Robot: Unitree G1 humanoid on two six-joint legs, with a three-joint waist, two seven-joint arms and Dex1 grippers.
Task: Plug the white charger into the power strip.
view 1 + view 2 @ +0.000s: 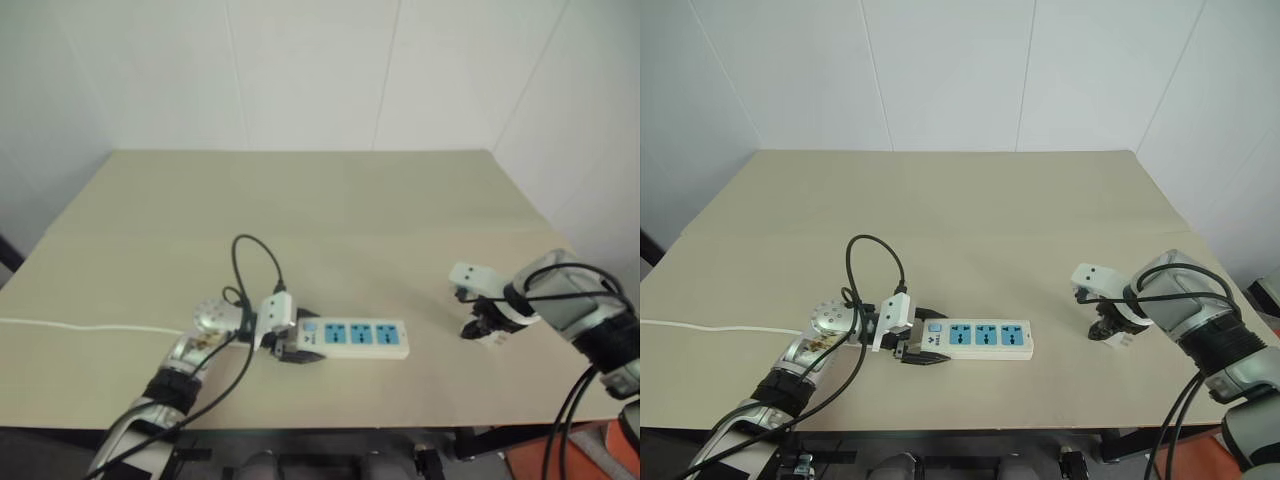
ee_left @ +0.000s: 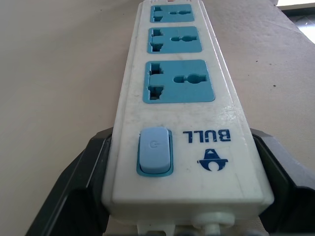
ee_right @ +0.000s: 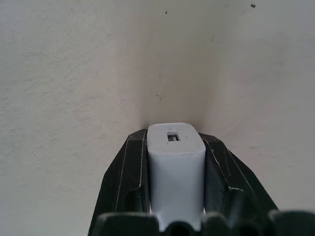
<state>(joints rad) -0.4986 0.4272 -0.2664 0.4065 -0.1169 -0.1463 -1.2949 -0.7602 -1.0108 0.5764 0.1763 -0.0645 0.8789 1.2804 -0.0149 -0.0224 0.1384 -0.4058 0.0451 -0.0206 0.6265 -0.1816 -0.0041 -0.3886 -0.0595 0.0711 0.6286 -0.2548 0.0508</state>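
Pinching the BULL-branded power strip (image 2: 177,123) at its switch end with the left end effector (image 1: 920,350) and the white charger (image 3: 175,167) with the right end effector (image 1: 1110,330), near the table's (image 1: 960,200) right edge, with bare tabletop lying between.

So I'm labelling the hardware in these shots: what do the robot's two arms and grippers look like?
Both arms are silver-grey metal with black banded wrist sections and loose black cables looping alongside. The left gripper and right gripper each carry a white boxy module and two black, wedge-shaped fingers. A round silver perforated joint cap sits at the left wrist.
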